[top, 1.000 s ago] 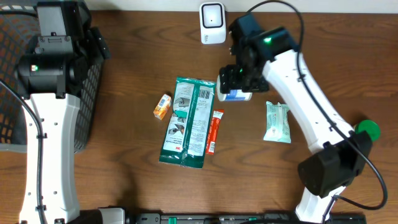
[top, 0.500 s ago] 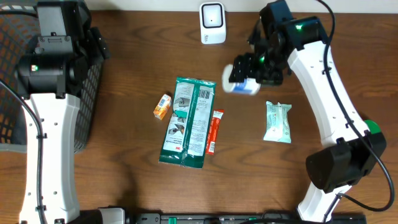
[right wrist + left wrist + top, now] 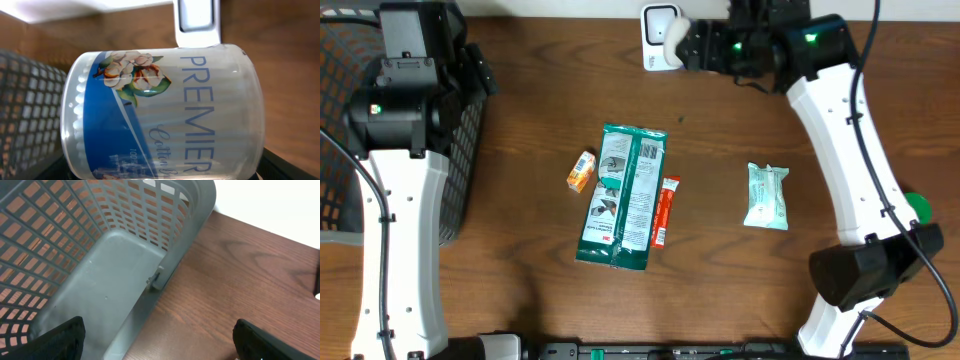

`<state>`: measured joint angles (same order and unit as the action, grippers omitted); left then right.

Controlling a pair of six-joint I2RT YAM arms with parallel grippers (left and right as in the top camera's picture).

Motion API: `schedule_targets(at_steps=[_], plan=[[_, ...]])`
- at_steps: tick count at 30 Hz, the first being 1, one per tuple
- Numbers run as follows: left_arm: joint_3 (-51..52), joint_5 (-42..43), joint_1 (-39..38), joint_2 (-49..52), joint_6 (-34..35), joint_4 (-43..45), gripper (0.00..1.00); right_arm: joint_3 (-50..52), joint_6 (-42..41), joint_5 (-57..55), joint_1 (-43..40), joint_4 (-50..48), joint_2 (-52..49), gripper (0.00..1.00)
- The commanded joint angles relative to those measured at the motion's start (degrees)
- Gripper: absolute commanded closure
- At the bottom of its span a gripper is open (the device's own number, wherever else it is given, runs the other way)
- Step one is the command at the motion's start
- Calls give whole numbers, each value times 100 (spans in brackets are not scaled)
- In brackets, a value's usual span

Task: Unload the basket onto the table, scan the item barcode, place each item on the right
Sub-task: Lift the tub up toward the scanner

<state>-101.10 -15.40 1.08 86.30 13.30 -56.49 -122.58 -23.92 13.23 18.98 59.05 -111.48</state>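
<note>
- Cotton-swab container is in your right hand at the far edge of the tabletop, just in front of the white barcode scanner in the overhead view. The hand is spread wide around the container and grips it. By my judgement you are at the presenting step: the item is lifted and at the scanner, but nothing here shows a completed read.
- In the same view, a green pack, a small orange box, a red sachet and a pale wipes packet lie mid-tabletop, well apart from the scanner. Their print is too small to read.
- In the left wrist view, your left hand hangs wide open with nothing in it, beside the grey mesh basket.
- In the right wrist view, the cotton-swab container fills the frame, lying sideways, with the scanner just beyond it at the top. You can read "PREMIER" in blue capitals and a script word starting "Cotton" beneath it. A cotton-flower picture sits on a blue band. No barcode shows on this face.
- The next move, as I judge it, is to roll or tilt the container until its barcode faces the scanner window, then hold it near and steady. I cannot tell which side carries the code.
</note>
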Motion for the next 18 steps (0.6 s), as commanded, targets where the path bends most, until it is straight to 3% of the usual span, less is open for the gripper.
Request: schedule_targets(at_steps=[1,7,10,18], plan=[[-39,-96,24,7,11,4,10,-258,-328,-258,249,-208,-284,35],[-39,-94,24,7,13,4,10,-1239,-350,-332,282,-201,-1075,36],[-39,-96,24,7,13,4,10,-1639,-345,-879,315,-354,-1530,36],[-39,-94,24,7,13,4,10,-1646,-122,-2079,546,-1506,-2052,37]])
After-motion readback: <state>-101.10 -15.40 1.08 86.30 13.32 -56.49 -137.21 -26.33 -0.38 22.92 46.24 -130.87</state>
